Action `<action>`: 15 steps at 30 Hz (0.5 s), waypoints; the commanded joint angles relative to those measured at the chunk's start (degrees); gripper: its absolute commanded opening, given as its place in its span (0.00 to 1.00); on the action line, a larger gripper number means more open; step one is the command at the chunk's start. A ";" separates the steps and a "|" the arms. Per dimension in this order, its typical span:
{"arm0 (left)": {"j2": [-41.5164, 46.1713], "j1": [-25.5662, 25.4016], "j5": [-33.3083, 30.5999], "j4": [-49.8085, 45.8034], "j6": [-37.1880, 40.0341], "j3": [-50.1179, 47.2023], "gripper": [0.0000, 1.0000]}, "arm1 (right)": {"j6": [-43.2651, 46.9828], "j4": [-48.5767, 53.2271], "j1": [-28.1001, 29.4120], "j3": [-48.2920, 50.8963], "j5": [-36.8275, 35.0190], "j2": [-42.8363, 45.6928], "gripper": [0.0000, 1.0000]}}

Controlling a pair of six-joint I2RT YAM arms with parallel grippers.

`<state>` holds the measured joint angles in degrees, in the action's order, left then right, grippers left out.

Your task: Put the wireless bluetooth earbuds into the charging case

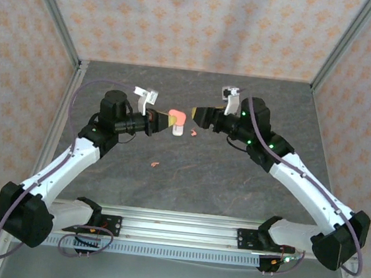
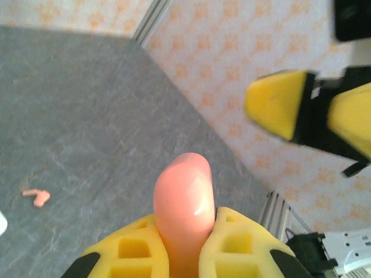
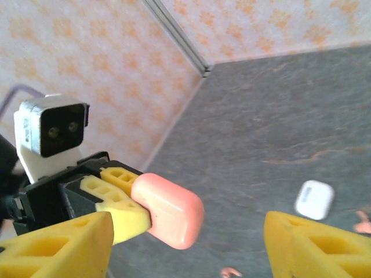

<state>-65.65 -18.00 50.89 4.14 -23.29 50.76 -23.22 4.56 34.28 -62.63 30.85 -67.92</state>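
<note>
Left end effector (image 1: 166, 120) is clenched on a coral-pink charging case (image 1: 177, 118). Its yellow fingers (image 2: 136, 249) press on both sides of the case's near end, and the rounded far end juts out past the tips. The case is held up in the air, clear of the grey surface (image 1: 234, 177), over its far middle part.

Facing it from the other side, the right end effector (image 1: 193, 112) is released, with its yellow jaws spread wide and nothing between them. Its tips sit just beside the free end of the pink case, and from the top view I cannot tell whether they touch it. In the right wrist view the case lies ahead of the gap between the jaws, not inside it.

A white charging case (image 1: 178, 131) lies shut on the surface, below the held one. One coral-pink earbud (image 1: 192, 134) lies just beside the white case, on its right. A second coral-pink earbud (image 1: 154, 164) lies nearer the arm bases, well apart from both cases. Both earbuds lie loose on the surface, outside any case.
</note>
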 commanded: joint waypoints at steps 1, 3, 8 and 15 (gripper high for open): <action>1.91 0.33 -0.80 9.23 -6.05 -0.31 0.00 | -18.87 -20.75 -2.92 3.83 12.38 -1.60 0.68; 2.27 0.33 -0.63 10.69 -8.33 -0.01 0.00 | -23.56 -27.61 -3.51 5.00 15.15 -3.68 0.68; 2.54 0.31 0.13 13.53 -12.99 0.38 0.00 | -28.81 -36.05 -3.51 4.98 19.62 -7.68 0.69; 2.11 -0.14 0.66 14.22 -15.57 0.82 0.00 | -30.99 -40.57 -3.21 4.18 22.67 -10.68 0.63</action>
<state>-64.25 -18.00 50.54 15.00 -36.58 50.76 -51.42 -28.42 30.72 -57.54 49.84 -77.78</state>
